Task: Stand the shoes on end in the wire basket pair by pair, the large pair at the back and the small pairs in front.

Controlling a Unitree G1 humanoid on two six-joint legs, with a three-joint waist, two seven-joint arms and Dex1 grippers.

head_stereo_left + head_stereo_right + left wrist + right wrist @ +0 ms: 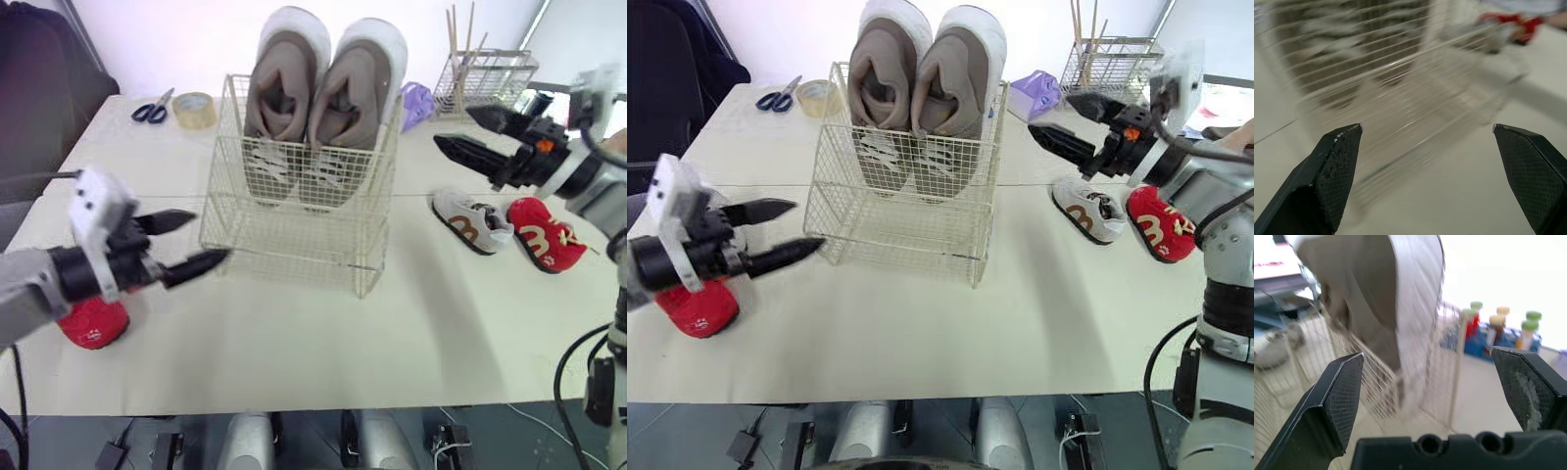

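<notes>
Holds left gripper (212, 236) spread wide just left of the wire basket (284, 230), right gripper (452, 126) likewise spread off its right side, with large grey pair (338, 98) on end at its back, white shoe (472, 220) and red shoe (541, 235) on the table (294, 343).

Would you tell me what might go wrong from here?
The open left pincer points close at the cream wire basket and may snag it. The small red shoe by that arm lies far from the other red shoe beside the small white shoe, so pairs may get mixed.
</notes>
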